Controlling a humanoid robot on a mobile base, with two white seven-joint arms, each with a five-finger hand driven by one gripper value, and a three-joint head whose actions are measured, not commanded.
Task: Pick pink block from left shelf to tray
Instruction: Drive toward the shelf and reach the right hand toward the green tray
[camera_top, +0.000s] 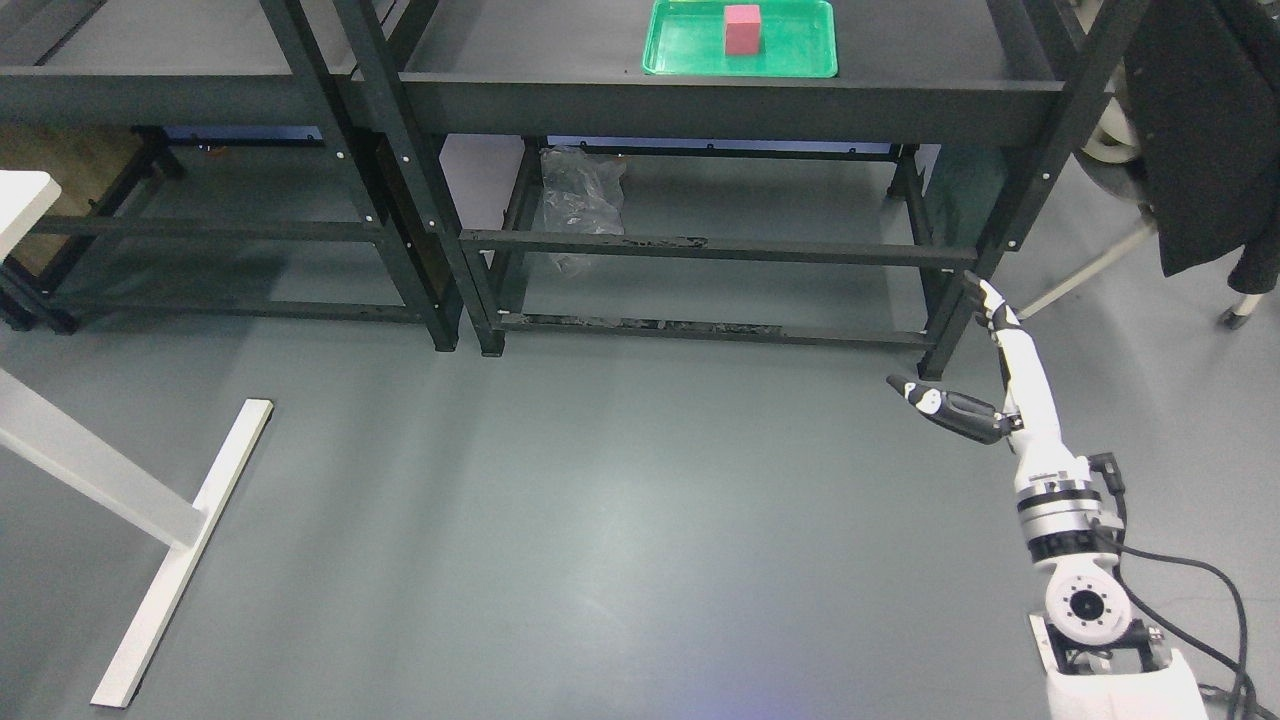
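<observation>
The pink block (742, 29) stands upright in the green tray (680, 55) on the shelf (700, 100). My right hand (985, 375) hangs low and well apart, fingers (992, 305) spread, holding nothing. Reaching back up, I could clip the shelf edge and jolt the tray.

Pink block (743, 28) upright inside green tray (680, 55) on shelf top (520, 50)

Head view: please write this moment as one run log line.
pink block: in green tray on right shelf | right hand: open, empty, low over floor | left arm: not visible
</observation>
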